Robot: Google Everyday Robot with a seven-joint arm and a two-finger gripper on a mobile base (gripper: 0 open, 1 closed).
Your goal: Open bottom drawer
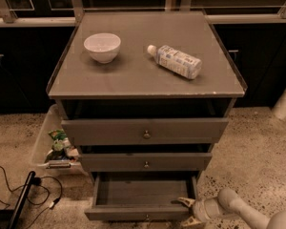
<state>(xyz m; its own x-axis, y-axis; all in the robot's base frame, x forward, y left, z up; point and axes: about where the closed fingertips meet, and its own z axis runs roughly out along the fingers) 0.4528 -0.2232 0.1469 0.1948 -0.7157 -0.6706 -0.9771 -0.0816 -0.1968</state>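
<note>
The bottom drawer [143,213] of the grey cabinet stands pulled out, its shallow grey box showing empty from above. Its slim front lies at the lower edge of the view, with the small knob [146,218] just visible. My gripper [187,211] is at the drawer's front right corner, low near the floor, its fingers spread, one finger [185,202] at the front panel's right end. The arm reaches in from the lower right. The middle drawer [146,161] and the top drawer [145,130] are above it.
A white bowl [102,46] and a lying plastic bottle [175,61] rest on the cabinet top [133,75]. A clear bin [55,144] with items sits on the floor at the left. Cables and a black bar [21,199] lie at the lower left.
</note>
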